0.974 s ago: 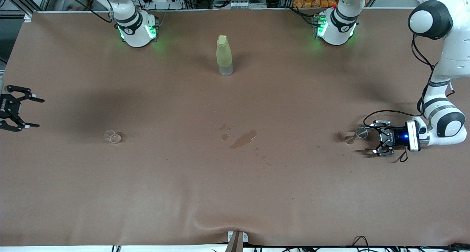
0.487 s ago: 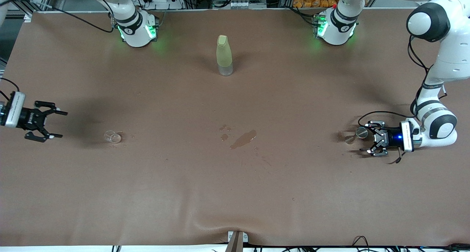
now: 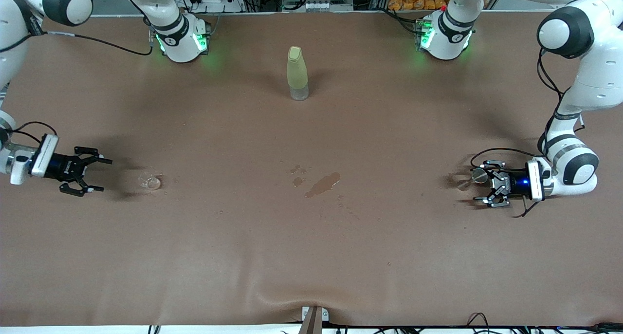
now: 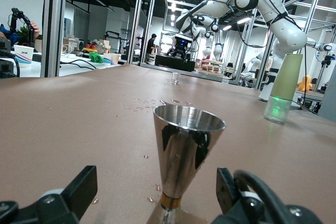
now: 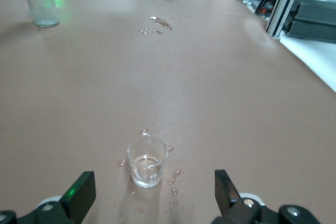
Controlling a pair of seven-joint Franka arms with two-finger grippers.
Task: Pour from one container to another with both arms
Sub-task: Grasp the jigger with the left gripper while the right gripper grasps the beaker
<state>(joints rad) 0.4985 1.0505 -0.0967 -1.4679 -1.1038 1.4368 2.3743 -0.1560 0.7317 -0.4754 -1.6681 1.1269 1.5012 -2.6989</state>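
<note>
left gripper (image 3: 488, 184): I'm seeing it sitting low at the left arm's end of the table, fingers (image 4: 79, 192) spread wide, gripping nothing.
metal cup (image 3: 480, 176): standing upright on the table, flared rim up, sitting in the gap between those spread fingers; I can't tell whether either finger is touching it.
right gripper (image 3: 89, 175): hanging low at the right arm's end of the table, jaws wide apart, holding nothing.
clear cup (image 3: 149, 181): standing upright just ahead of the right gripper's fingertips, apart from them; in the right wrist view it is lining up between the two fingers (image 5: 80, 191), with a little liquid in the bottom and droplets around its base.
spill (image 3: 322, 184): wet patch lying mid-table, between the two cups.
bottle (image 3: 297, 73): yellow-green, standing upright at roughly 12 o'clock from the spill, farthest from the front camera.
table (image 3: 311, 256): brown cover carrying everything.
</note>
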